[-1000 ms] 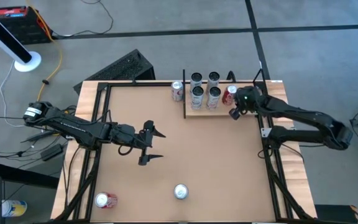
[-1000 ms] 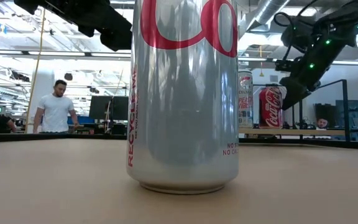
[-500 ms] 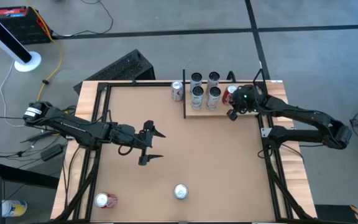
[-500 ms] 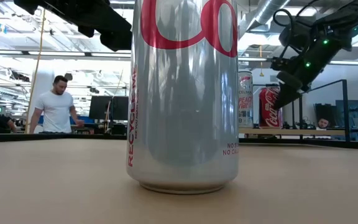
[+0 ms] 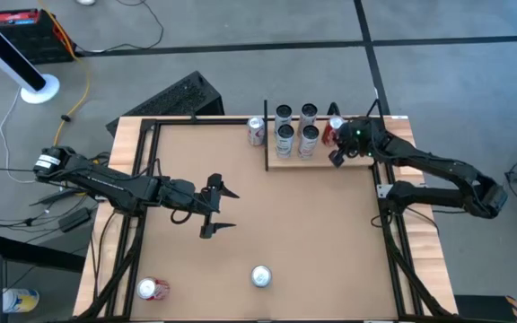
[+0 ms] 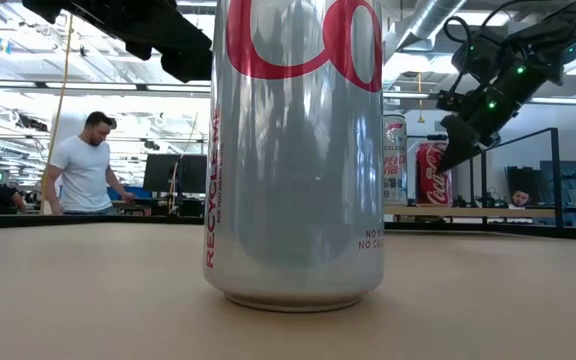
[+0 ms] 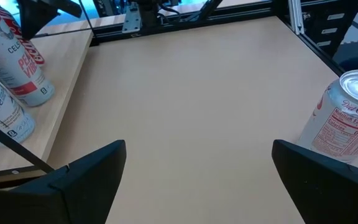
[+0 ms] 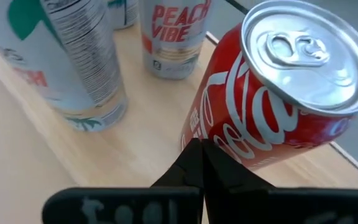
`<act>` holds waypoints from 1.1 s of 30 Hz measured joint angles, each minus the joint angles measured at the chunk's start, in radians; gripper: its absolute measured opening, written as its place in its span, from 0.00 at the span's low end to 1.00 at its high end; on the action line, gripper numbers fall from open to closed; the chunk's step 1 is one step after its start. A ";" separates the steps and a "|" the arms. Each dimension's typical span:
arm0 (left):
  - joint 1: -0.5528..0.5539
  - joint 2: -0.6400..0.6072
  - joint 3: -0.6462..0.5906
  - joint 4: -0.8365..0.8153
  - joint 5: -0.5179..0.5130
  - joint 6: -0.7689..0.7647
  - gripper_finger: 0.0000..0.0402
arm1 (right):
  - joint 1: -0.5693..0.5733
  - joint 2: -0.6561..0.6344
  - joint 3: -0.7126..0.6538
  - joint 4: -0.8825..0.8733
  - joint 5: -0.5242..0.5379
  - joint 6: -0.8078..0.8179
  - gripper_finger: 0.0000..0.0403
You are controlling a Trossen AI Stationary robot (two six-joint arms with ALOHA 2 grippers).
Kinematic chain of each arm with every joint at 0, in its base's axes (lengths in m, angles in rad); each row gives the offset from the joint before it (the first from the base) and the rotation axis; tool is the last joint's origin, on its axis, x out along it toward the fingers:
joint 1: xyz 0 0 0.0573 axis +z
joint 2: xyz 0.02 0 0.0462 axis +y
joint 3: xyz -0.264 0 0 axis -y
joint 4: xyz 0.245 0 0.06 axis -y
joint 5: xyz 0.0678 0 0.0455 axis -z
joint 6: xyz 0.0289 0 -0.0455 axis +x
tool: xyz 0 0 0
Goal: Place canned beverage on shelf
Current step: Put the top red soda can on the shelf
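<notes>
We find the shelf (image 5: pixel 317 154), a pale wood board with thin black posts, at the far edge of the desk (image 5: pixel 294 224), right of centre. On it stand four slim silver cans (image 5: pixel 296 130) in two pairs, and at its right end a red cola can (image 8: pixel 272 99), upright on the board. In the right wrist view two of the slim cans show as a peach-labelled can (image 8: pixel 173 37) and a teal-labelled can (image 8: pixel 73 56), both apart from the red can.

The right gripper (image 5: pixel 337 158) sits at the shelf's right end, just beside the red cola can. Its fingers (image 8: pixel 197 165) are pressed together into a single point and hold nothing. Whether the tip touches the can's side, we cannot tell. In the low view this gripper (image 6: pixel 452 152) hangs above the shelf with the red can directly beside it.

The left gripper (image 5: pixel 220 209) hovers over the bare middle-left of the desk, fingers (image 7: pixel 86 177) spread wide apart and empty.

Off the shelf we note: one silver-and-red can (image 5: pixel 256 131) standing just left of the shelf's post, a diet cola can (image 5: pixel 260 276) upright near the front edge, and a silver-topped red can (image 5: pixel 153 288) at the front left corner. A person in a white shirt (image 6: pixel 80 170) is in the room beyond.
</notes>
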 joint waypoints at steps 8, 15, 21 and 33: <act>0.000 0.000 0.000 0.000 0.000 0.000 0.97 | -0.026 0.000 0.000 0.046 0.000 -0.018 0.05; 0.000 0.000 0.000 0.000 0.000 -0.001 0.97 | -0.026 0.000 0.000 0.006 -0.033 -0.033 0.05; 0.000 0.000 0.000 0.005 -0.001 0.009 0.97 | -0.026 0.000 0.000 -0.051 0.014 -0.034 0.05; 0.000 0.000 0.000 0.004 -0.001 0.004 0.97 | -0.087 0.000 0.000 0.018 0.031 -0.062 0.05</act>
